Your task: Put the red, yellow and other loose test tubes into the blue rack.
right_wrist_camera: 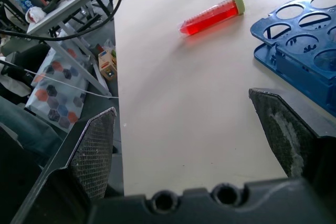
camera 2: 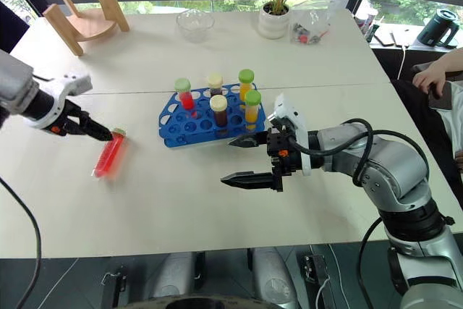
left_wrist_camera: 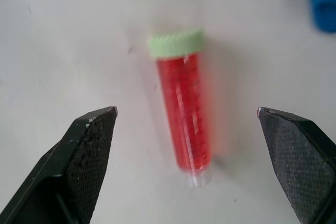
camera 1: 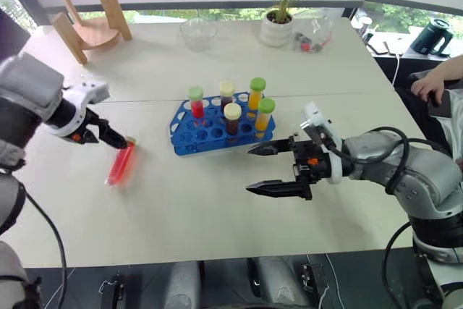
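The left gripper (left_wrist_camera: 186, 116) was held fully open, pointed down over the red test tube (camera 1: 121, 163), its fingers (left_wrist_camera: 86, 145) spread to either side of the tube with nothing gripped or touched. The tube was seen lying flat on the white table (camera 1: 217, 215), green cap toward twelve o'clock, well apart from the blue rack (camera 1: 210, 132) at its three o'clock. The right gripper (camera 1: 269, 168) was held fully open and empty just beside the rack at its five o'clock. Five capped tubes (camera 1: 232, 118) were seen standing upright in the rack.
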Available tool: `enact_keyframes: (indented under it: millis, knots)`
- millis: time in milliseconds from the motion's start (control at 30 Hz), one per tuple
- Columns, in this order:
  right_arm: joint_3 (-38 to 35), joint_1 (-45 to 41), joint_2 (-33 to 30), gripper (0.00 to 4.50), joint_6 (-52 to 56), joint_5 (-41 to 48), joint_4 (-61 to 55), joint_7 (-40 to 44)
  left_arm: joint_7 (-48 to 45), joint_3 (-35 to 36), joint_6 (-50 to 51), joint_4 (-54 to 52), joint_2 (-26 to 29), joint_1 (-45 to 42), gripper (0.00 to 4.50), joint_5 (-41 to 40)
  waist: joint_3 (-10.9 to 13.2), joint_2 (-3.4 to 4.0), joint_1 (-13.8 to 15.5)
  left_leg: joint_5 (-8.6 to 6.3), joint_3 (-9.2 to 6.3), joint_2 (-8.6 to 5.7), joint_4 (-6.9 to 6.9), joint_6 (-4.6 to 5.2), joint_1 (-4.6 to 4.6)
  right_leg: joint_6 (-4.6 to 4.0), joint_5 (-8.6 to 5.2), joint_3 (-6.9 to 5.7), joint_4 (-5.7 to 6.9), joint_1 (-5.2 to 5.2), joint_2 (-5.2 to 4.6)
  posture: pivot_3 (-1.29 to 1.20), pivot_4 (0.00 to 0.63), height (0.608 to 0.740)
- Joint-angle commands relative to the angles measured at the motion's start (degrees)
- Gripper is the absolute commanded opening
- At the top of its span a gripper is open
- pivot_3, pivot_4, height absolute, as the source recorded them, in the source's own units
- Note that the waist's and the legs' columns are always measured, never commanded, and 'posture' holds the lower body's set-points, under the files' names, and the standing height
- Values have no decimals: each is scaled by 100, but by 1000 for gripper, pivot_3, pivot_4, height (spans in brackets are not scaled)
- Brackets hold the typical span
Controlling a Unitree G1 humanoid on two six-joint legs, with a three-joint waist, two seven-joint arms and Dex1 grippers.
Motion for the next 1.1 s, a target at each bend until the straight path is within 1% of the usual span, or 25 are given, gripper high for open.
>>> enact_keyframes:
  millis: [33, 233, 367, 400, 467, 600, 633, 667, 733, 800, 833, 867, 933, 1000, 1033, 1067, 1100]
  knots:
    - [-160, 145, 92, 4500, -156, 20, -317, -152, -152, -187, -168, 749, -264, -321, 4409, 310, 0, -1, 25, 0, 0, -3, 1, 0, -1, 0, 0, -1, 1, 0, -4, 0, 150, 740]
    - [-197, 419, 289, 4500, -187, -43, -461, -546, -291, -163, -811, 1986, -1067, -477, 4409, 762, -2, -5, 39, 0, -1, -7, 14, 0, 2, 1, 0, -2, 8, 7, -8, 0, 150, 740]
    - [-233, 477, 350, 4500, -151, -7, -518, -702, -441, -161, -1137, 2489, -1451, -446, 4409, 1048, -2, -6, 3, 0, -1, -9, 18, 0, 4, 1, 0, 0, 17, 6, -7, 0, 150, 740]
    - [-256, 502, 341, 4500, -143, 6, -544, -729, -405, -136, -1218, 2583, -1520, -426, 4192, 1144, -2, -5, 2, 0, -1, -9, 18, 0, 6, 1, 0, 0, 21, 6, -7, 0, 150, 740]
    - [-305, 553, 315, 4500, -127, 38, -591, -768, -514, -152, -1339, 2682, -1594, -395, 3502, 1306, -2, -5, 7, 0, -2, -9, 15, 0, 11, 0, 0, 1, 29, 6, -7, 0, 150, 740]
    - [-378, 613, 290, 4500, -87, 74, -634, -820, -770, -143, -1536, 2668, -1665, -335, 1578, 1561, -2, -5, 6, 1, -2, -10, 18, 0, 11, 0, 0, 1, 31, 7, -8, 0, 150, 740]
    - [-392, 624, 282, 4500, -83, 81, -637, -818, -795, -124, -1585, 2602, -1660, -297, 1035, 1610, -2, -5, 7, 1, -2, -10, 21, 0, 11, 0, 0, 1, 32, 7, -8, 0, 150, 740]
    - [-399, 631, 276, 4500, -81, 85, -641, -818, -847, -98, -1575, 2562, -1657, -272, 790, 1627, -2, -5, 7, 1, -2, -10, 22, 0, 11, 1, 0, 1, 33, 7, -8, 0, 150, 740]
    - [-420, 649, 234, 4500, -80, 67, -618, -803, -734, 139, -1796, 2317, -1545, -129, 784, 1639, -2, -5, 7, 1, -2, -10, 22, 0, 10, 1, 0, 1, 34, 7, -8, 0, 150, 740]
    - [-446, 685, 169, 4500, -111, 34, -570, -750, -555, 523, -2431, 1825, -1309, 144, 784, 1634, -4, -3, 7, 1, -2, -10, 21, 0, 12, 1, 0, 3, 34, 7, -8, 0, 150, 740]
    - [-451, 690, 143, 4500, -119, 21, -553, -739, -493, 902, -2794, 1530, -1179, 315, 784, 1497, -4, -2, 14, 1, -2, -9, 20, 0, 14, 1, 0, 3, 36, 7, -8, 0, 150, 740]
    - [-460, 703, 109, 4500, -132, 4, -545, -730, -405, 1436, -3078, 1263, -1080, 499, 784, 1248, -4, -1, 17, 2, -3, -8, 20, -1, 15, 0, 0, 2, 40, 8, -8, 0, 150, 740]
    - [-524, 739, 30, 4500, -155, -27, -510, -705, -247, 2726, -3698, 346, -697, 1282, 784, 648, -4, 0, 27, 5, -3, -3, 19, -7, 21, -2, 1, 3, 49, 8, -9, 0, 150, 740]
    - [-554, 743, -12, 4500, -136, -34, -473, -693, -104, 3918, -3807, -319, -479, 1974, 784, 90, -4, -1, 25, 8, -2, 4, 25, -11, 23, -6, 4, 2, 52, 9, -10, 0, 150, 740]
    - [-580, 751, -43, 4500, -137, -30, -437, -661, 44, 4513, -3769, -636, -535, 2223, 784, -213, -4, -3, 34, 8, 0, 4, 29, -12, 24, -5, 4, 2, 55, 12, -10, 0, 150, 740]
    - [-605, 715, -73, 4500, -108, -11, -363, -637, 429, 5503, -3815, -1060, -830, 2434, 784, -715, -4, -3, 61, 8, -2, 4, 34, -12, 23, -6, 4, -1, 55, 14, -10, 0, 150, 740]
    - [-632, 696, -108, 4500, -102, 0, -295, -599, 760, 6193, -3851, -1427, -1083, 2595, 784, -1071, -4, -4, 103, 8, -3, 4, 43, -12, 22, -5, 5, -3, 53, 19, -12, 0, 150, 740]
